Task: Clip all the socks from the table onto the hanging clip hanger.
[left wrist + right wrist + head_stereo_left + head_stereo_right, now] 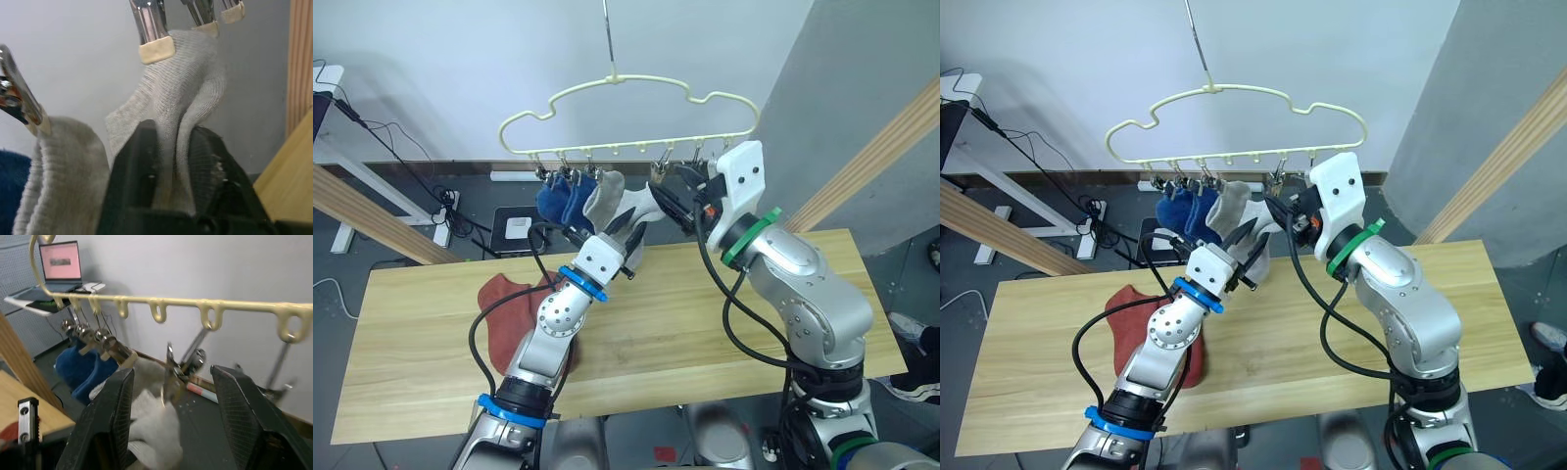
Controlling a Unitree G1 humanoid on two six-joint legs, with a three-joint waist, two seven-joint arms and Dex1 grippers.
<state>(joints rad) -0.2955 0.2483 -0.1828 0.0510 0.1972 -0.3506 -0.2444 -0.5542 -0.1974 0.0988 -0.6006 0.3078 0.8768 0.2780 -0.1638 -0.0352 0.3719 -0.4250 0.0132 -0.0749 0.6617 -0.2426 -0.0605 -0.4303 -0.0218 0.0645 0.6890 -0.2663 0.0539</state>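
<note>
Bench [705, 333]: two red socks [514, 299] lying flat beside the left arm. Left gripper [171, 161]: jaws clamped on a grey sock [181, 98] under the hanger clips. Right gripper [171, 396]: jaws apart around a metal clip [183, 367]. Hanger [626, 122]: two blue socks [560, 199] clipped.

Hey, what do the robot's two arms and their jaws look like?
Both arms are silver-grey metal with white wrist housings and looping black cables. The left arm has blue rings, the right arm a green ring. The left gripper and right gripper have black jaws.
</note>
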